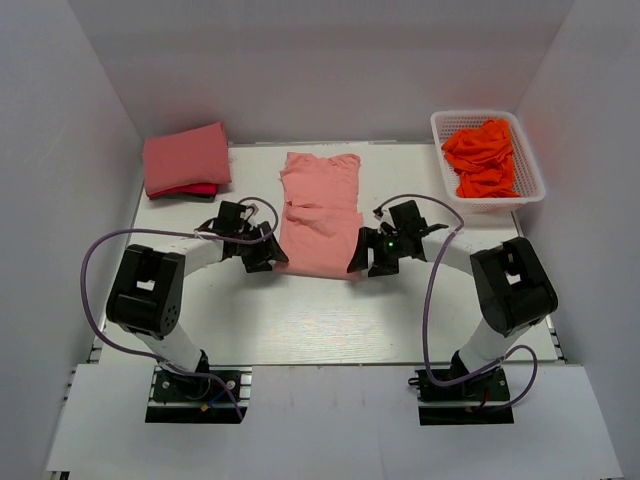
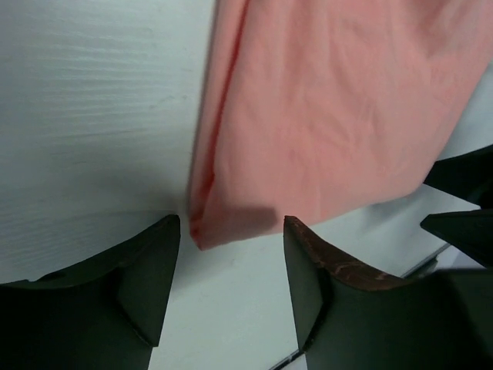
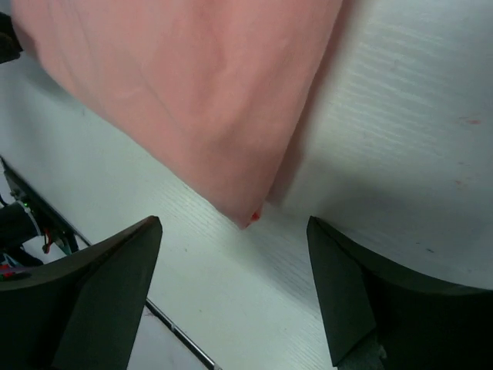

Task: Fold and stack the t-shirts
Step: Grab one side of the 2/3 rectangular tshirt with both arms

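Observation:
A salmon pink t-shirt lies partly folded at the table's middle, collar end toward the back. My left gripper is open at the shirt's near left corner, which sits just ahead of the jaws, untouched. My right gripper is open at the near right corner, also apart from it. A folded pink shirt stack with a deeper rose one underneath lies at the back left.
A white basket at the back right holds crumpled orange shirts. White walls close in the table on three sides. The white table stretches bare toward the arm bases.

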Controlling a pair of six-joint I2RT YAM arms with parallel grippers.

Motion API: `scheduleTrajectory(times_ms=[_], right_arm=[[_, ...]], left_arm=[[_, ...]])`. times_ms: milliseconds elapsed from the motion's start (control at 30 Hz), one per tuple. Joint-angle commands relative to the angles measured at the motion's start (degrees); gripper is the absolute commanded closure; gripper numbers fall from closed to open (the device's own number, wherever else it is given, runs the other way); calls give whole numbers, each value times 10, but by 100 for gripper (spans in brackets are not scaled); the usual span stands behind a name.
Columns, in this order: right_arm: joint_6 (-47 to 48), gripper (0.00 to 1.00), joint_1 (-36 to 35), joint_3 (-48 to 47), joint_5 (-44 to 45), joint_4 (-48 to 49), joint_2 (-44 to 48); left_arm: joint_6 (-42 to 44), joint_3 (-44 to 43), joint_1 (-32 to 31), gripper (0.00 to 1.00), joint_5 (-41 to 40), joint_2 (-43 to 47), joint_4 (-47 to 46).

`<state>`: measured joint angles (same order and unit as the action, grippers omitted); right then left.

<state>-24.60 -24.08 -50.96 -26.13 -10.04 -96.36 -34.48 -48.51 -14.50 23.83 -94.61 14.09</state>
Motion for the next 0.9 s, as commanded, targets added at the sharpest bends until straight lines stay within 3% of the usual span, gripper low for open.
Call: scheduleTrajectory(times_ms=[0, 133, 167, 233, 300, 333, 367, 400, 600, 867], right_arm=[[-33, 21, -9, 23, -19, 40, 5], [-68, 32, -20, 33, -39, 68, -5], [-72, 43, -22, 43, -32, 80, -2], [-84, 52, -23, 46, -23, 91, 6], [-88, 67, -23, 57, 9, 115, 11], [-89, 74, -21, 59, 21, 122, 12], [-91, 81, -23, 58, 24, 124, 10], [-91, 99, -20, 55, 26, 126, 10], [-51, 100, -21, 54, 78, 101, 31], [-5, 100, -33, 83, 71, 61, 145]], left_arm=[[-1, 18, -16, 34, 4, 0, -20], [-1, 13, -28, 55, 4, -21, -25], [-1, 13, -35, 58, 4, -21, -31], [-6, 19, -35, 67, 4, -21, -43], [-6, 19, -41, 78, -3, -21, -43], [-6, 19, -41, 93, -8, -21, -43], [-6, 19, -41, 100, -8, -21, -43], [-6, 25, -41, 100, -8, -15, -49], [-6, 46, -47, 100, 10, 23, -62], [-18, 73, -53, 100, 53, 93, -44]])
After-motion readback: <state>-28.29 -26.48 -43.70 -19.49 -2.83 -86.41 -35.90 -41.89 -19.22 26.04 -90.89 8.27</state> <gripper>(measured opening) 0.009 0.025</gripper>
